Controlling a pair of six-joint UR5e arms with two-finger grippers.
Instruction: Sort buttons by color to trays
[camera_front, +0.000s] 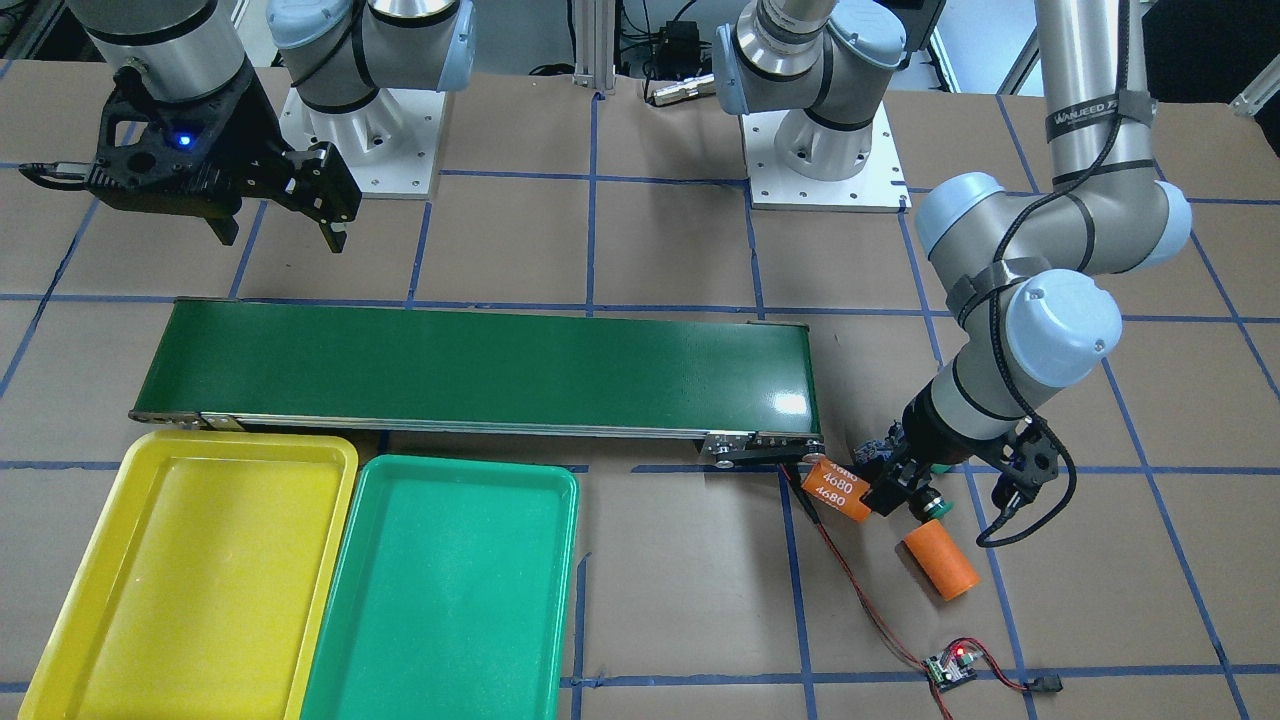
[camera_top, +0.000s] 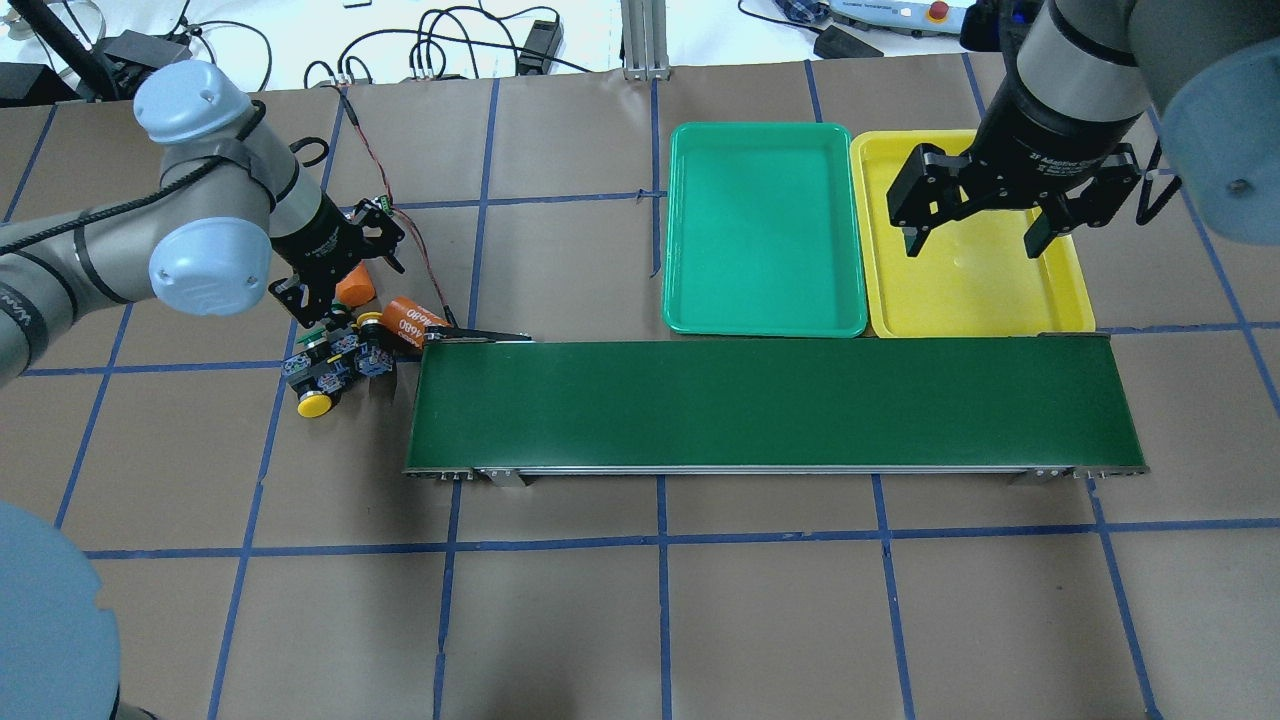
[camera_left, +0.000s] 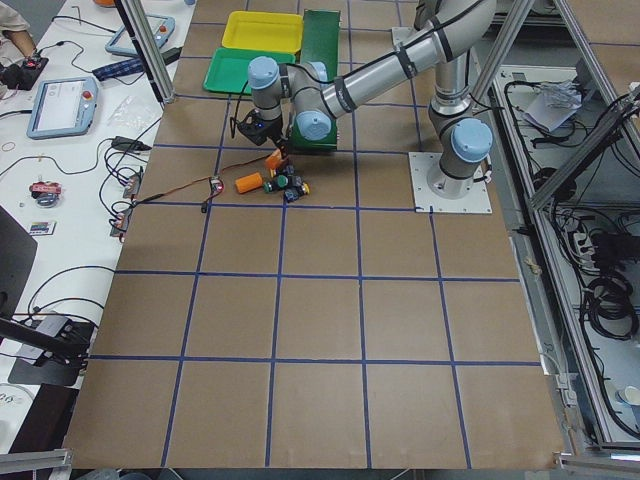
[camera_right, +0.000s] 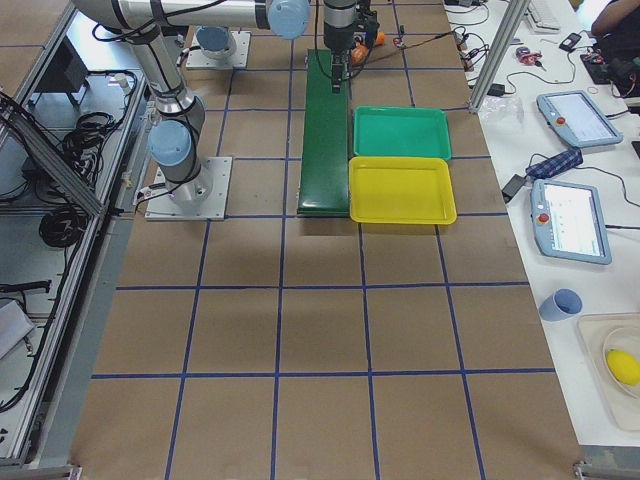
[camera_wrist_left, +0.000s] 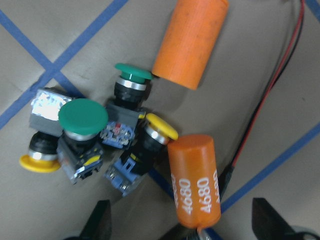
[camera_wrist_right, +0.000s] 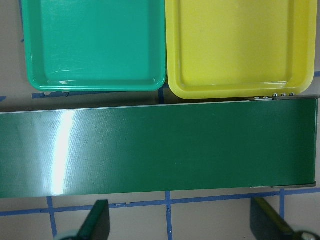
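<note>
Four buttons lie clustered on the table in the left wrist view: two green caps (camera_wrist_left: 82, 116) (camera_wrist_left: 132, 71) and two yellow caps (camera_wrist_left: 161, 126) (camera_wrist_left: 40, 162). The cluster (camera_top: 335, 358) sits off the belt's left end. My left gripper (camera_wrist_left: 182, 225) is open and hovers just above the cluster (camera_top: 322, 305), holding nothing. My right gripper (camera_top: 975, 238) is open and empty, high over the belt by the yellow tray (camera_top: 985, 295). The green tray (camera_top: 765, 225) lies beside it. Both trays hold nothing.
Two orange cylinders lie against the buttons: a plain one (camera_wrist_left: 191, 42) and one printed "4680" (camera_wrist_left: 196, 182). The long dark-green conveyor belt (camera_top: 770, 405) runs alongside the trays. A small circuit board (camera_front: 950, 668) with red-black wires lies nearby.
</note>
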